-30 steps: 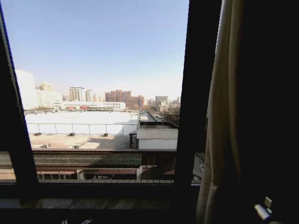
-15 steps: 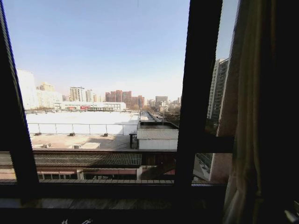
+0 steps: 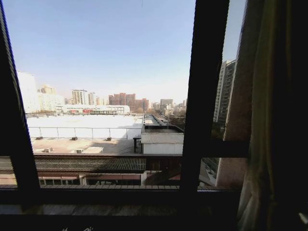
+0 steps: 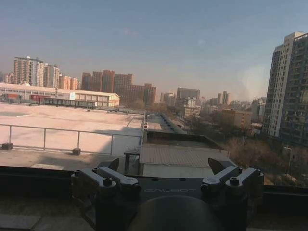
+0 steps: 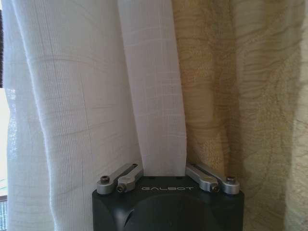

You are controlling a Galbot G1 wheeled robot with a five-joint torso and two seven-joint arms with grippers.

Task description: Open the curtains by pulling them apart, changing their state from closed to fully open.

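One panel of the curtains (image 3: 262, 120) hangs bunched at the window's right edge, beige-tan in the head view. Up close in the right wrist view it is a sheer white pleated panel (image 5: 72, 96) beside a thicker cream fabric (image 5: 240, 96). My right gripper (image 5: 163, 166) is shut on a fold of the white panel, which drapes over its fingers. A sliver of that gripper (image 3: 303, 217) sits at the bottom right corner of the head view. My left gripper (image 4: 163, 168) is open with nothing in it, held level in front of the glass.
A dark vertical frame bar (image 3: 204, 96) splits the window, with a dark sill (image 3: 96, 209) along the bottom. City rooftops and a tall building (image 3: 225, 91) lie beyond the glass.
The right curtain panel has slid right, uncovering the right pane and the tall building outside. My right gripper went right with it to the picture's corner.
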